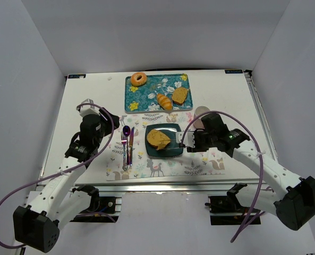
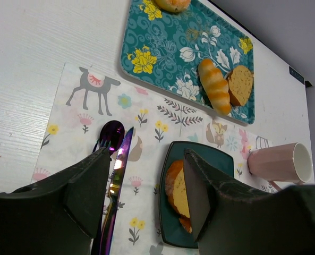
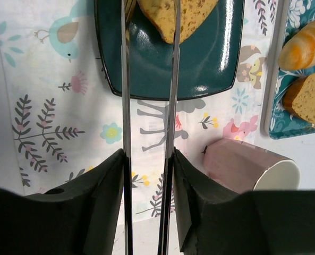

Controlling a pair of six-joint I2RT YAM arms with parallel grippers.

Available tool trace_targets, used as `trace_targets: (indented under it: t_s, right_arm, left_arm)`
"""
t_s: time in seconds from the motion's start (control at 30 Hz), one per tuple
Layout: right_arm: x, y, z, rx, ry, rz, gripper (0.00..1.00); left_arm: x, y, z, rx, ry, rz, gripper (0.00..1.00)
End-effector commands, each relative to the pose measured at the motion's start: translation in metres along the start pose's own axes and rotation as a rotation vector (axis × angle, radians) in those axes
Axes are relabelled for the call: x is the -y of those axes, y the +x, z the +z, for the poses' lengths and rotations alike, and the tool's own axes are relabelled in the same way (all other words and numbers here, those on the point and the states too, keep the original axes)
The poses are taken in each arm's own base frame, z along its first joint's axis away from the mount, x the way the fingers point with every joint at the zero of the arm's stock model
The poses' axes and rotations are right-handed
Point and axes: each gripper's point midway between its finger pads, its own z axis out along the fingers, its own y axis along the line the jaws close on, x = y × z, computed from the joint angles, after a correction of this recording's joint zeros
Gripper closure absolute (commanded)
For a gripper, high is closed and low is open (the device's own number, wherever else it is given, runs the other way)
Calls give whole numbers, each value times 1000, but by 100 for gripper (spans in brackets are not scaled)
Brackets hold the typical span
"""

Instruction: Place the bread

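A slice of bread (image 1: 158,139) (image 3: 170,16) (image 2: 179,194) lies on the dark teal plate (image 1: 172,151) (image 3: 210,64) (image 2: 170,223) in the middle of the placemat. My right gripper (image 1: 193,141) (image 3: 148,159) is partly open on a pair of metal tongs (image 3: 124,106), fingers pressed against both arms. The tong arms stand apart and reach over the plate, one on each side of the slice's lower corner. Whether they touch it cannot be made out. My left gripper (image 1: 101,127) (image 2: 146,186) hangs open to the left of the cutlery, holding nothing.
A floral tray (image 1: 146,98) (image 2: 168,48) at the back holds a doughnut (image 1: 138,79), a roll (image 1: 164,101) and a brown slice (image 1: 180,95). A pink cup (image 1: 201,112) (image 3: 242,164) stands upright by the right gripper. Purple cutlery (image 1: 127,146) lies left of the plate.
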Motion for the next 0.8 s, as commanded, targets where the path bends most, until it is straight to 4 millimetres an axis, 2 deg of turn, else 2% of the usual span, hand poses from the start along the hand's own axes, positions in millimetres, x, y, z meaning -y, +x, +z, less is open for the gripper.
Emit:
trace_targets:
  t_s: [0.0,0.13,0.2,0.3,0.33,0.37,0.4,0.43,0.47,0.5,0.53,0.57,0.6,0.63,0.67,0.73,0.77]
  right_arm:
    - [10,-21,-16,71,27,-32,55]
    - [14,-41,-28,144,31,-49,55]
    - [24,-50,-33,167,61,-31,56]
    - [54,-61,-35,175,140,77,57]
    - [68,-56,-36,151,182,127,59]
    - [82,-54,-28,144,198,179,60]
    - [98,-59,-33,160,233,270,61]
    - [112,-50,-33,136,271,338,62]
    - [122,-40,-19,107,267,410,66]
    - [140,-41,-24,109,313,511,67]
    - [150,-32,-22,92,328,575,68]
    - [153,-21,-5,56,297,642,69]
    - [165,-24,-10,62,313,725,69]
    - [170,-18,-7,46,311,779,68]
    - [170,-10,9,14,281,833,68]
    - [175,-12,12,8,269,922,65]
    - [174,-8,19,-7,260,959,64]
  left_arm:
    - [2,-7,-5,25,15,-10,33]
    - [3,-7,-6,27,19,-12,33]
    - [3,-7,-5,26,18,-12,33]
    - [4,-6,-4,24,23,-11,33]
    - [5,-7,-3,26,26,-12,33]
    - [6,-7,-3,24,28,-11,33]
    - [6,-7,-2,25,29,-10,33]
    - [6,-7,-2,22,28,-7,33]
    - [7,-8,-2,24,28,-5,33]
    - [7,-9,-2,26,30,-5,33]
    - [7,-8,-2,23,29,-2,33]
    - [8,-10,-2,26,30,-3,33]
    - [8,-10,-2,28,30,-4,33]
    - [8,-10,-2,26,30,-3,33]
    - [8,-10,-3,29,31,-5,33]
    - [7,-10,-4,31,31,-9,33]
    - [7,-10,-4,32,29,-10,33]
